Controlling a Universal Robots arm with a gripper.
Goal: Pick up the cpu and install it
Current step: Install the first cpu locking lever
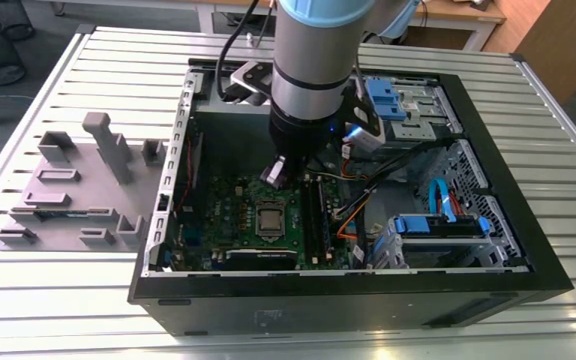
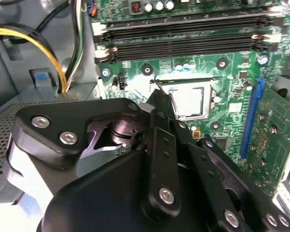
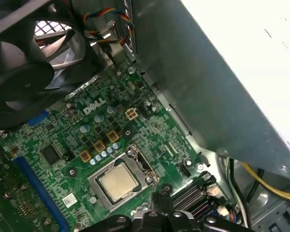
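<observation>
Cpu (image 3: 117, 182) seated in socket (second wrist view: half hidden by gripper (image 2: 160, 104)).

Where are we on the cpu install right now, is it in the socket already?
Looks seated: the cpu lies flat and square inside the socket frame on the green board, visible in all three views. The gripper hovers just above the board beside the socket, carrying nothing I can see. Whether the frame is latched I cannot tell.

The cpu (image 1: 270, 220) sits in its socket on the green board (image 1: 230, 225) inside the open computer case (image 1: 368, 296). The gripper (image 1: 276, 175) hangs just above the cpu, and grey fixture blocks (image 1: 78, 187) stand outside the case.
</observation>
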